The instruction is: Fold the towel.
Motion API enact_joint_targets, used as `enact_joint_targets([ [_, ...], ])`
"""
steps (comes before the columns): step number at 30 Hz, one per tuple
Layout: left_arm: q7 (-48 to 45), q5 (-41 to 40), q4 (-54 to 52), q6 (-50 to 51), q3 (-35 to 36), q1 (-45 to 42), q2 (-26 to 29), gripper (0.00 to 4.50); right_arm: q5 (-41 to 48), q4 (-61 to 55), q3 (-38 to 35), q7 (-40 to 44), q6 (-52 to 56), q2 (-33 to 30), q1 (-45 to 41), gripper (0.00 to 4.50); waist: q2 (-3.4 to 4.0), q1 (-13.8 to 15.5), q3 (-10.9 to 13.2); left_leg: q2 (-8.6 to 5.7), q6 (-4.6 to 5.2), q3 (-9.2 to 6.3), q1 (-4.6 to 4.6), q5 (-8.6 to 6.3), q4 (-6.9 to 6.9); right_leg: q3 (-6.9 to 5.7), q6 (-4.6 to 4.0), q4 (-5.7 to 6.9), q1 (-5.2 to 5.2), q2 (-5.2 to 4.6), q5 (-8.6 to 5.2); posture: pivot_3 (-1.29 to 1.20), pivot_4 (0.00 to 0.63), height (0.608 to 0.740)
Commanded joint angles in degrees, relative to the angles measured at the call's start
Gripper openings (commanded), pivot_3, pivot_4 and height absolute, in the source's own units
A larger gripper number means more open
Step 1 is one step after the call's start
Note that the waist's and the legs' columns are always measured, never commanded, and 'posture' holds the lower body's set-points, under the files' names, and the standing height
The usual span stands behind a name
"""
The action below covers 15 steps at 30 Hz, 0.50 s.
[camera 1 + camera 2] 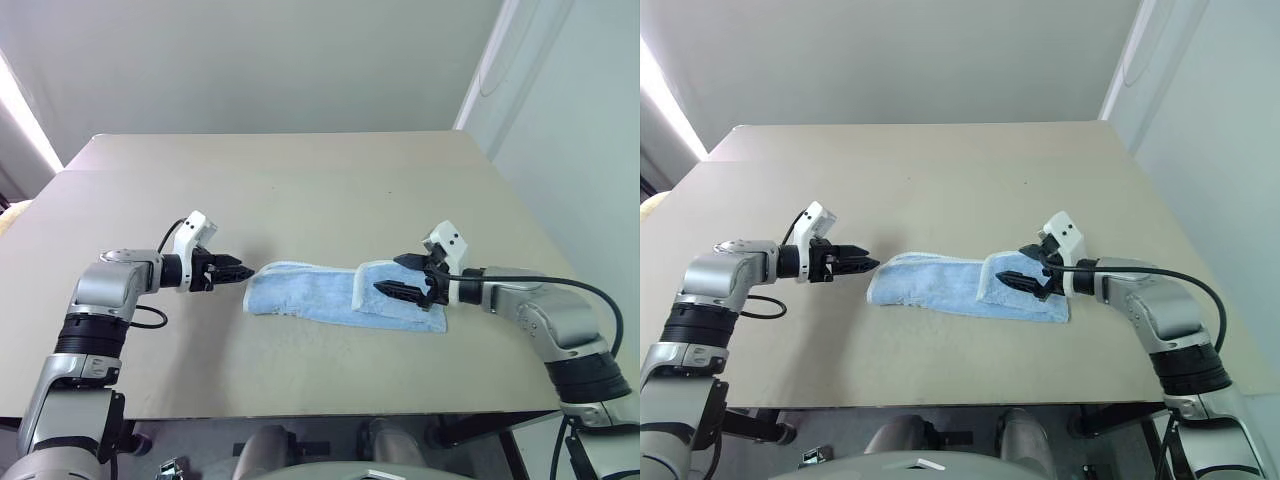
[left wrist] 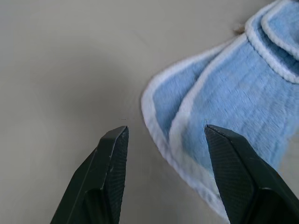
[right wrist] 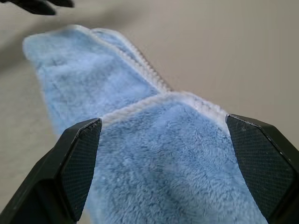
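The right gripper stands wide, its two black fingers spread above the folded-over right end of the towel and holding nothing. The left gripper hovers just off the towel's left end, its fingers partly apart and also empty; in the left wrist view the layered white-hemmed corner lies just past one fingertip, close but apart.

The towel lies as a long narrow strip across the middle of the table, running from one gripper to the other. Its right end is doubled back onto the strip, with the hem of that flap crossing the blue cloth.

Judging from this, the lengthwise fold is done and the end folds are under way. The flap on the right sits loose, so it may spring open or slide once left alone, since terry cloth is thick and stiff at the hem. On the left, the stacked layers could separate if the fingers pinch only the top edge, leaving a crooked fold. A low approach could also push the strip along the smooth table rather than catch it.
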Motion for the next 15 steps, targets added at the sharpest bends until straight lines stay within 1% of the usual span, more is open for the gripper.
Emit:
enact_joint_targets([
  [1, 0.36, -4.78, -1.95, 7.43, 2.39, -1.36, -0.63, 2.74, -0.77, -0.22, -2.24, -1.05, -2.74, 1.98, -1.11, 4.46, 0.0, 0.07, 0.0, 0.0, -0.01, -0.01, 0.0, 0.0, 0.0, 0.0, 0.0, 0.0, 0.0, 0.0, 0.0, 0.0, 0.0, 0.726],
  [4, 4.15, -4.35, 3.5, 12.25, 1.35, -4.43, -2.82, 2.74, -0.84, 0.85, -3.52, -2.15, -2.29, 2.94, -1.53, 4.46, -0.01, 0.55, 0.0, -0.02, -0.01, -0.03, 0.0, 0.01, 0.03, 0.0, 0.0, -0.02, 0.05, -0.02, 0.0, 0.0, 0.0, 0.726],
  [8, 3.63, -3.44, 6.06, 16.14, -5.04, -6.08, -4.49, 2.74, -1.34, 0.68, -3.91, -2.75, -2.08, 3.37, -0.91, 4.46, -0.01, 0.37, 0.0, -0.11, -0.01, -0.02, 0.01, 0.01, 0.06, 0.01, -0.01, -0.04, 0.09, -0.07, 0.0, 0.0, 0.0, 0.726],
  [12, 4.69, -4.05, 9.92, 18.43, -6.23, -8.03, -8.41, 2.74, -1.66, 0.67, -4.39, -3.76, -1.66, 4.01, -0.61, 4.46, 0.05, 0.61, -0.04, -0.15, -0.01, -0.06, 0.04, 0.01, 0.05, 0.01, -0.01, -0.03, 0.14, -0.08, 0.0, 0.0, 0.0, 0.726],
  [15, 6.56, -3.0, 13.11, 19.1, -7.27, -9.52, -11.5, 2.74, -1.82, 0.49, -4.67, -4.48, -1.65, 4.25, -0.33, 4.46, 0.12, 0.86, -0.09, -0.15, -0.01, -0.09, 0.12, 0.01, 0.06, 0.01, -0.01, -0.05, 0.26, -0.15, -0.01, 0.0, 0.0, 0.726],
])
